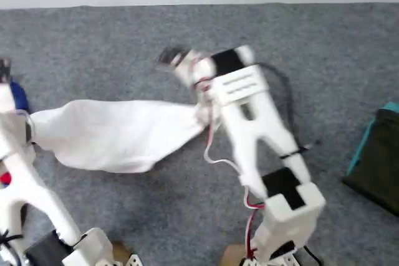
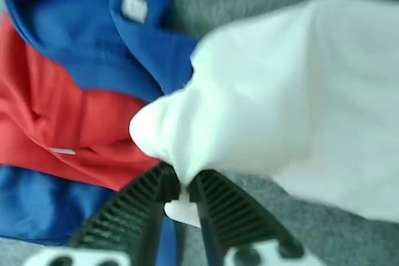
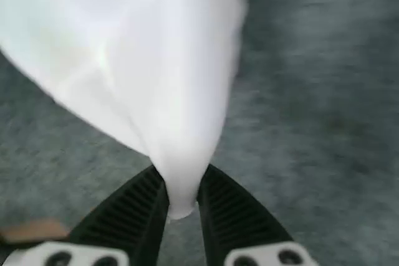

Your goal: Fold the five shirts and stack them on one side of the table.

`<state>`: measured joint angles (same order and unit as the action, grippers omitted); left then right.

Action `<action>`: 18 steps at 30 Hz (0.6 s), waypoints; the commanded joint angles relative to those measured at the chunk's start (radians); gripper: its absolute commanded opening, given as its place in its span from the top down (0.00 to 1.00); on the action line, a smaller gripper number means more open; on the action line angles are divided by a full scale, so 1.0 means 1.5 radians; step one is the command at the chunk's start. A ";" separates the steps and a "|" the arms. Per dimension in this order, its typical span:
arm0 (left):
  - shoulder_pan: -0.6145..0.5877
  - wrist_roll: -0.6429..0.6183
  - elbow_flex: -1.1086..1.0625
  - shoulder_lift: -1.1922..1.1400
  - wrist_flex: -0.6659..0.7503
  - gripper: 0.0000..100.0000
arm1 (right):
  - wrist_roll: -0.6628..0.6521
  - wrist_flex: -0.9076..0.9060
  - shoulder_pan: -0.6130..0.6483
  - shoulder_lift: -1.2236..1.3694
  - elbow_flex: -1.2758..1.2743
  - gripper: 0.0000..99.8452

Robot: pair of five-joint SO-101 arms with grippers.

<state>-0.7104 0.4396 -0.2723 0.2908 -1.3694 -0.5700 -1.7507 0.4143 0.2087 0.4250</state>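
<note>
Evidently the left pincer (image 2: 184, 184) and right pincer (image 3: 182, 185) each clamp an end of the white shirt (image 1: 118, 135), stretching it across the table (image 1: 187, 216), likely to flatten it for folding.

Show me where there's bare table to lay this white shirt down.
Bare table runs along the far side, between the white shirt and the wall, and between the right arm and the dark cloth at the right edge. The left edge is crowded: blue shirt, red shirt.
</note>
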 commanded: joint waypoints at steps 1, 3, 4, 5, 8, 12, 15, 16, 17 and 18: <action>0.058 -0.001 0.159 0.019 -0.092 1.00 | -0.020 -0.026 -0.068 -0.085 0.122 0.99; 0.097 -0.001 0.234 0.019 -0.138 1.00 | -0.032 -0.026 -0.090 -0.106 0.170 0.99; 0.117 -0.001 0.267 0.019 -0.158 1.00 | -0.034 -0.026 -0.099 -0.114 0.195 0.99; 0.135 -0.001 0.304 0.019 -0.177 1.00 | -0.036 -0.026 -0.108 -0.122 0.220 0.99; 0.181 -0.001 0.406 0.019 -0.225 1.00 | -0.036 -0.024 -0.138 -0.142 0.289 0.99; 0.211 -0.001 0.506 0.018 -0.243 1.00 | -0.037 -0.021 -0.204 -0.147 0.370 0.99; 0.211 -0.001 0.542 0.017 -0.242 1.00 | -0.037 -0.020 -0.258 -0.146 0.395 0.99; 0.210 -0.001 0.546 0.018 -0.243 1.00 | -0.037 -0.020 -0.273 -0.147 0.397 0.99; 0.209 -0.001 0.547 0.018 -0.244 1.00 | -0.037 -0.020 -0.285 -0.149 0.397 0.99; 0.208 -0.001 0.547 0.018 -0.245 1.00 | -0.037 -0.021 -0.296 -0.150 0.397 0.99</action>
<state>-0.4005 0.4396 0.5056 0.2908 -1.7285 -0.6176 -1.7522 0.0307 0.0384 0.9728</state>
